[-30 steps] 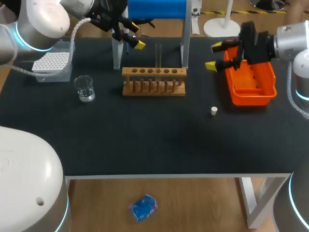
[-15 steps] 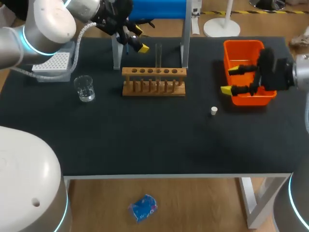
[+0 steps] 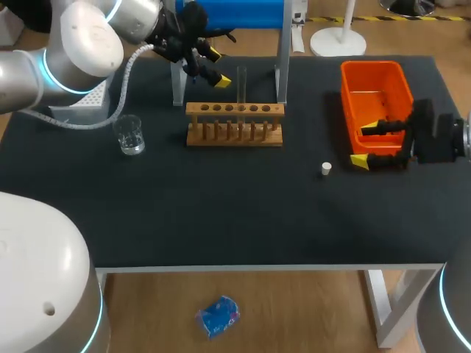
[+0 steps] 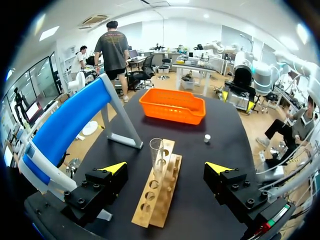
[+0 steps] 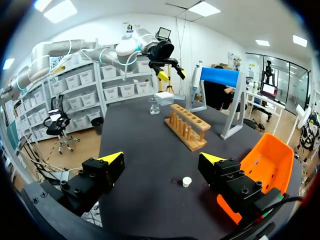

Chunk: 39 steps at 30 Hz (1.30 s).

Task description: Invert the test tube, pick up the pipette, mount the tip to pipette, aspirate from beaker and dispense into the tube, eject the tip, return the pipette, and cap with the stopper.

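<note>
Though only the head and right wrist views show the beaker [image 3: 130,134], left gripper [image 4: 167,167] and right gripper [image 5: 160,159] gape wide over the black table [image 3: 221,213].

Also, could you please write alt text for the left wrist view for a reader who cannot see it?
The open left tool faces a clear test tube standing upright in a wooden rack ahead, untouched. Beyond the rack, on the black table, sit a white stopper and an orange basket; a blue stand rises beside the tool.
</note>
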Tool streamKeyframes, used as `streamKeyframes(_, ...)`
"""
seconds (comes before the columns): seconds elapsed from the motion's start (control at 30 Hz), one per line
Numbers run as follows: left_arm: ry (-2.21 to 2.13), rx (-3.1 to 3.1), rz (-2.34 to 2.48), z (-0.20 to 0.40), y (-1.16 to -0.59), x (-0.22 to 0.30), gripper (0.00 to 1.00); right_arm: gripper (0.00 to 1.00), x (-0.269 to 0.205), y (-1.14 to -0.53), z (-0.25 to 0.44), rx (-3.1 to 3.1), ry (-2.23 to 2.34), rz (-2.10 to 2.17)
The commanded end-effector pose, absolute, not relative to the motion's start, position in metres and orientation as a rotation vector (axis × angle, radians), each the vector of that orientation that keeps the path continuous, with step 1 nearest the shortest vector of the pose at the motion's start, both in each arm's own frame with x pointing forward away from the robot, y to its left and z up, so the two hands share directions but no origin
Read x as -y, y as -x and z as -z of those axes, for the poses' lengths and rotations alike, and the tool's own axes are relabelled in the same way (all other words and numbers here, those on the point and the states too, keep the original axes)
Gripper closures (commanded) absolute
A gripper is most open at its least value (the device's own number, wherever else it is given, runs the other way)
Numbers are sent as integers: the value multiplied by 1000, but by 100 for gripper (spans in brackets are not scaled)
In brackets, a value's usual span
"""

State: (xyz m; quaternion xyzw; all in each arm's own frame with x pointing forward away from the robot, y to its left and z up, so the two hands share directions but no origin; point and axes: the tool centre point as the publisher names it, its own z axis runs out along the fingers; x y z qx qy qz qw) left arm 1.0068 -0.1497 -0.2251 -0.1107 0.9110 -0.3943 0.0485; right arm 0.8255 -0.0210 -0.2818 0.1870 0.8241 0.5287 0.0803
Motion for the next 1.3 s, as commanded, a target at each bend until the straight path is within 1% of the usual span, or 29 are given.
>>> streamKeyframes(0.03,343,-2763,1191,228,-1009,153,0,0,21,-825,281,-2466,-559,-1580)
streamKeyframes(0.83,373,-2742,1170,228,-1010,152,0,0,21,-825,281,-2466,-559,-1580)
streamKeyframes(1.07,373,-2742,1170,228,-1010,152,0,0,25,-834,304,-2524,-624,-1447)
streamKeyframes(1.3,373,-2742,1170,228,-1010,152,0,0,24,-841,335,-2543,-691,-1405)
